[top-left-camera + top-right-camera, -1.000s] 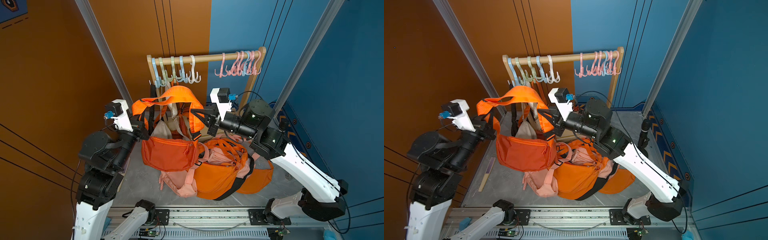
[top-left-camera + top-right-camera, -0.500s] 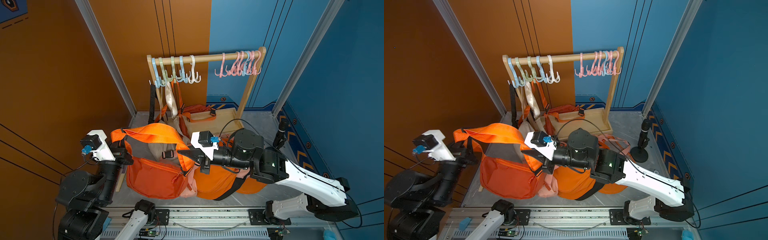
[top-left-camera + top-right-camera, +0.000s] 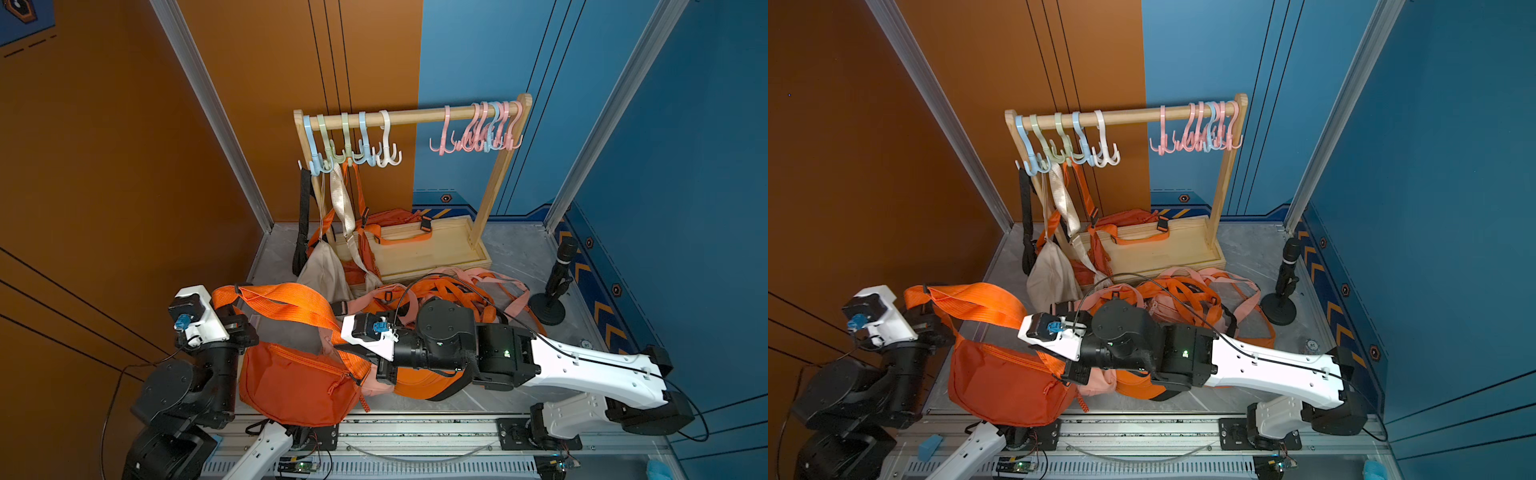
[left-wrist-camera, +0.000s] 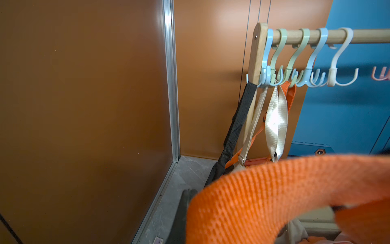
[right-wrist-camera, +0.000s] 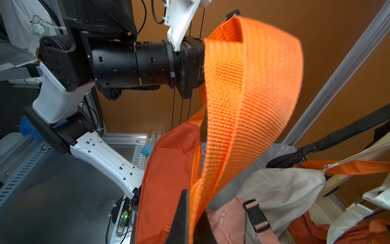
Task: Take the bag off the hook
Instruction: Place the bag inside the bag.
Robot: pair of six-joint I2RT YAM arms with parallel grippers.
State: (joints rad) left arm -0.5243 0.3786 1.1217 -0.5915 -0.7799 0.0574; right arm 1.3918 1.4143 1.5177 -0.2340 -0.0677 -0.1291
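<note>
Since a second ago both arms have drawn back from the wooden rack (image 3: 415, 117) toward the robot's base, and the orange bag (image 3: 299, 380) that was up by the hooks (image 3: 353, 151) has come with them, now well clear of every hook. The left gripper (image 3: 248, 328) is pressed together on one end of the bag's wide strap (image 3: 286, 302), and the right gripper (image 3: 353, 353) pinches the same strap at its other end; in the right wrist view the webbing runs between its dark fingers (image 5: 184, 211). The strap arches up between the two grippers, and the pouch hangs below them, between the arms, over the near edge of the grey counter (image 3: 507, 249); whether it rests on anything cannot be told. Well beyond the grippers stands the rack, where a beige bag (image 3: 320, 270) and a black strap (image 3: 304, 216) hang from the hooks on the left gripper's side. Just beyond the right gripper and under its arm, a heap of orange and pink bags (image 3: 453, 291) lies on the counter
</note>
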